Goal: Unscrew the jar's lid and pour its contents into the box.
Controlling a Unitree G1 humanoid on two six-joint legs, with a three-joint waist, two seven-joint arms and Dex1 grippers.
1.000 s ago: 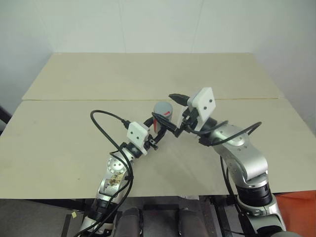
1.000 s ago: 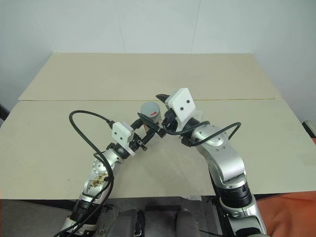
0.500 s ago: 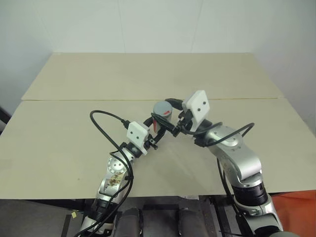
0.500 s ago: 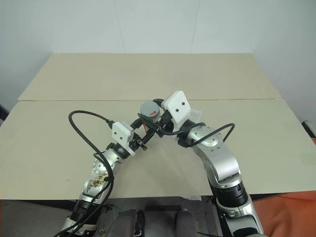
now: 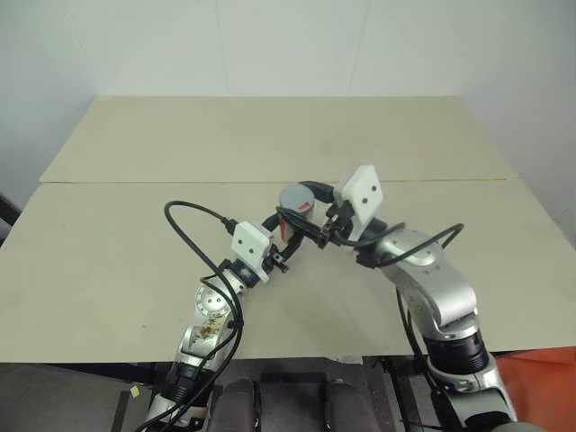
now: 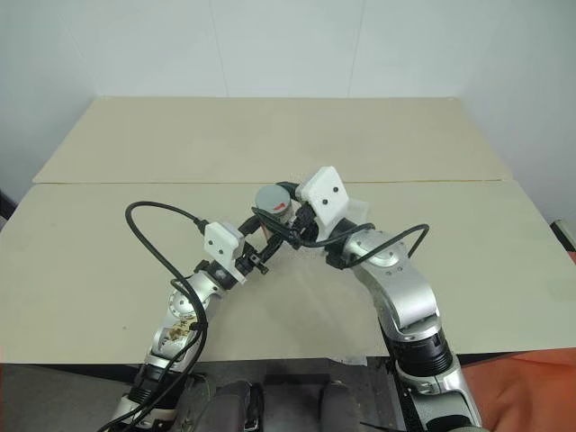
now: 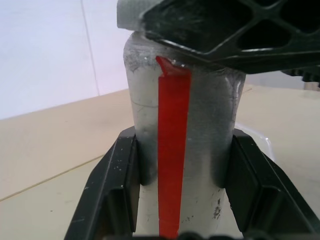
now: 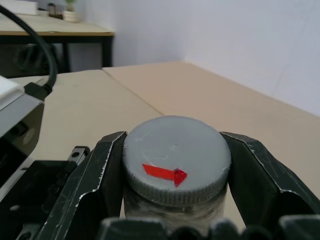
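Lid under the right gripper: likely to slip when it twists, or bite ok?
Probably bites fine: the lid has a ribbed rim, and the right gripper has a finger pressed on each side. It looks stiff, no visible flex under the squeeze. The jar seems rigid too, clamped in the left gripper, so it likely won't spin along.

One jar (image 7: 182,145) with one red stripe (image 7: 171,150) down its side. One grey lid (image 8: 176,157) on it, marked with one red arrow (image 8: 164,173). Two tools: the left tool (image 7: 182,190) and the right tool (image 8: 176,170). One bench (image 5: 135,243).
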